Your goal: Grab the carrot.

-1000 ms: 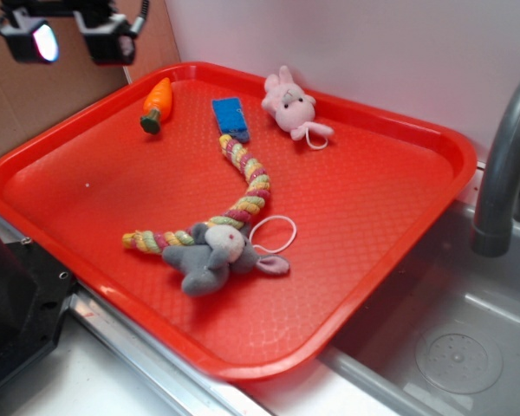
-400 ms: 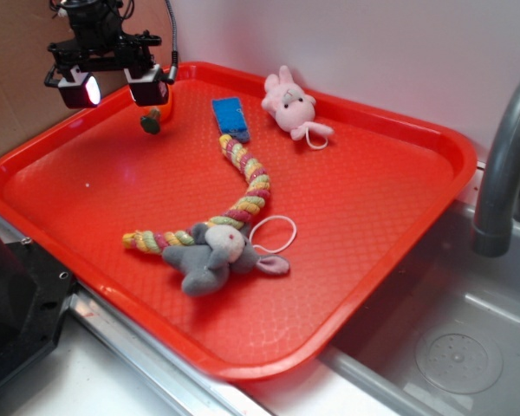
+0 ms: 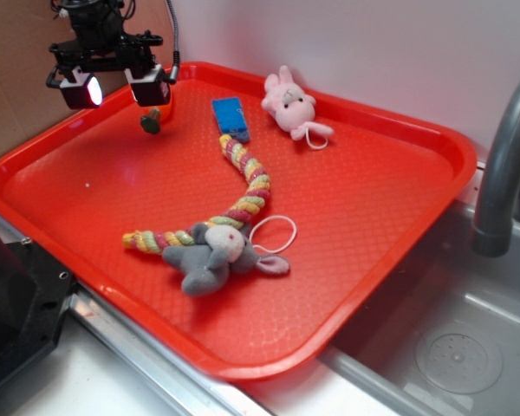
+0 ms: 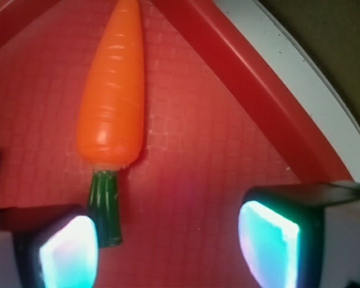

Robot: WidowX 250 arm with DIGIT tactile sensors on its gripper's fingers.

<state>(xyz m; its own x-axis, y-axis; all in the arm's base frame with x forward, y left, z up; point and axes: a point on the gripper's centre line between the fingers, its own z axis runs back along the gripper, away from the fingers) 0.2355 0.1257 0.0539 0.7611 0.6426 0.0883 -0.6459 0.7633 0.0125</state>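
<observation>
The carrot (image 4: 113, 90) lay flat in the far left corner of the red tray (image 3: 399, 251), close beside the raised rim, its orange tip pointing toward the corner and its green stub toward the gripper (image 4: 168, 246). The gripper was seen spread wide and empty, hanging above the stub end; in the wrist view one finger sat just beside the stub while the body lay ahead of the gap, not between the fingers. A plain descent from there was judged likely to land a pad on the stub or to close on nothing but that thin green end, which could be pinched out sideways. The smooth tapered body was also thought liable to slip forward from a grip taken too near its narrow end. The nearby rim was reckoned a further hazard, since the outer finger might be caught on it. The braided rope (image 3: 243, 195), the blue block (image 3: 231, 117) and the pink bunny (image 3: 288, 106) lay well apart and were not considered a hindrance.
</observation>
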